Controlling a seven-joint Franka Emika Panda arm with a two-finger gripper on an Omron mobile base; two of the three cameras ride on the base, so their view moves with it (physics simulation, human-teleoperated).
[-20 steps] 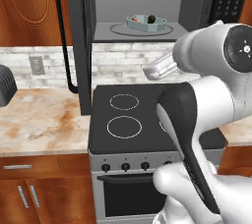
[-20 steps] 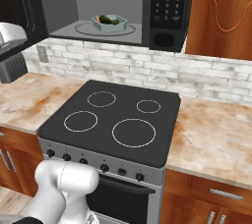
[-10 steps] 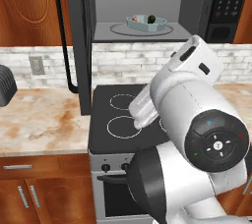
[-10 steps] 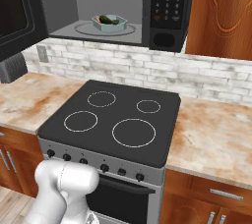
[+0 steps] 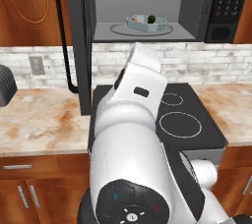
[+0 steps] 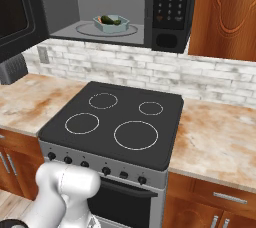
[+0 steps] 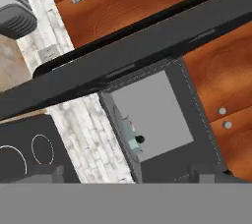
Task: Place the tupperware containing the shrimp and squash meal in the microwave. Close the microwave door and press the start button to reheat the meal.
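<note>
The microwave (image 5: 147, 7) stands open above the stove. On its round turntable sits the pale blue tupperware (image 5: 146, 23) (image 6: 111, 22), holding the orange shrimp (image 6: 103, 19) and the dark green squash (image 5: 151, 19). The microwave door (image 5: 81, 41) (image 6: 15, 12) is swung out to the left, its bar handle (image 5: 61, 31) facing away. In the hand view, which is rolled, the door's edge (image 7: 123, 56) crosses diagonally in front of the cavity, where the tupperware (image 7: 132, 138) shows. My gripper (image 7: 130, 177) is open and holds nothing, out in front of the microwave. My arm (image 5: 138, 120) covers the stove's left half.
A black stove (image 6: 115, 122) with ring burners lies below the microwave, with marble counter (image 6: 215, 142) on both sides. A dark grey appliance (image 5: 5, 86) sits on the left counter. The keypad panel (image 6: 167, 2) is at the microwave's right. Wooden cabinets flank it.
My arm has swung from the right of the left base view across to its middle and come closer to the camera. The tupperware stays on the turntable.
</note>
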